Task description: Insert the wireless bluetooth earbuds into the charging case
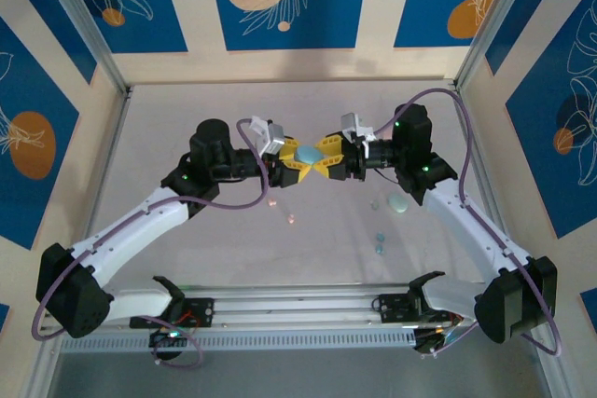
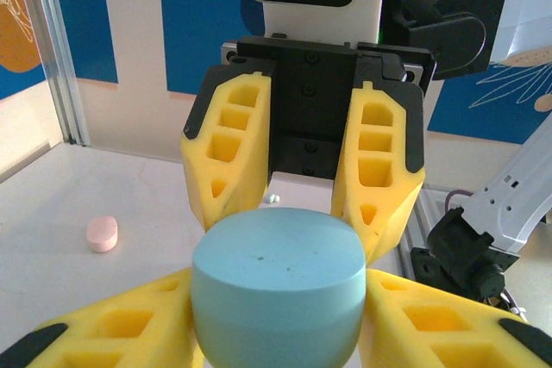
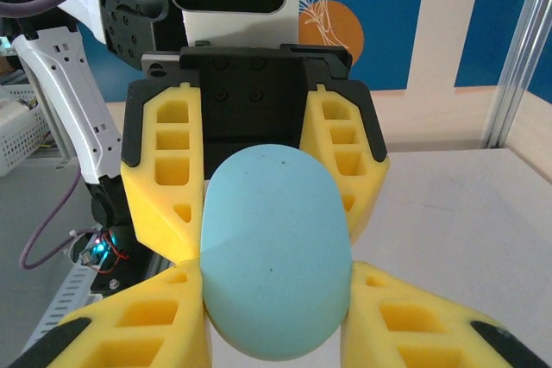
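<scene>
We see the teal-blue charging case (image 1: 308, 153) held in the air above the middle of the table (image 1: 177, 109), pinched from both sides at once. The left gripper (image 1: 290, 158) comes in from 9 o'clock and the right gripper (image 1: 328, 157) from 3 o'clock. In each wrist view the yellow fingers press against the case's rounded flanks, so both pairs of jaws are narrowed to its width and clamped on it, with nothing else between them. The case looks closed as far as we can tell (a faint seam crosses it in the left wrist view, but no gap). The buds lie on the table well apart from the grippers: teal earbuds (image 1: 380, 250) at about 5 o'clock from the case, pink earbuds (image 1: 291, 219) at about 6 to 7 o'clock, and a pale teal rounded piece (image 1: 399, 204) at 4 o'clock. We judge the case to be light, rigid and smooth, a pebble shape that could squirt out of soft pads if squeezed near its ends, so the broad flanks are the place to grip. The buds look lighter and glossier, far smaller than a fingertip. We would take one across its widest part with jaws barely parted, and expect it to roll or flick away under a careless touch.
</scene>
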{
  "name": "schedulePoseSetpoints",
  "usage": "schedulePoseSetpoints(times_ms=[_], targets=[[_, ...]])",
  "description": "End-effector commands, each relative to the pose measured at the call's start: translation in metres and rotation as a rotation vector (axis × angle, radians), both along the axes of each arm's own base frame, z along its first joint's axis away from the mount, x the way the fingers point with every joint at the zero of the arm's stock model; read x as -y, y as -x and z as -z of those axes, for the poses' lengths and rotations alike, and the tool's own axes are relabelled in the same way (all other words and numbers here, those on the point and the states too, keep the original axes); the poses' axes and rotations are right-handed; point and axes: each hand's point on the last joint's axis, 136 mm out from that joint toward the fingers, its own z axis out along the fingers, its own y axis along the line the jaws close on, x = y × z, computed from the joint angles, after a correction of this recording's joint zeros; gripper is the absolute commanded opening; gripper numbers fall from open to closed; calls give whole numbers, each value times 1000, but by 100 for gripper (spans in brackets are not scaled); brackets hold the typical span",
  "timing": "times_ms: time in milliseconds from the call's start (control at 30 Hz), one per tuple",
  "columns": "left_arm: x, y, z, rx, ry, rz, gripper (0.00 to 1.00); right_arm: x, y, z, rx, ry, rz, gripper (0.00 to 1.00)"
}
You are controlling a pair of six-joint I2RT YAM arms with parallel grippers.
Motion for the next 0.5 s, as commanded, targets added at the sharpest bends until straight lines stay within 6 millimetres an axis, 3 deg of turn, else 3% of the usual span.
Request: schedulePoseSetpoints(times_ms=[0,267,467], targets=[[5,10,-4,-7,18,66,41,-1,-3,-3,47,-6,28,35],[4,15,3,27,5,88,32,0,-6,-5,-19,-17,41,41],[2,22,4,68,10,109,30,9,-28,-7,-203,-12,113,50]])
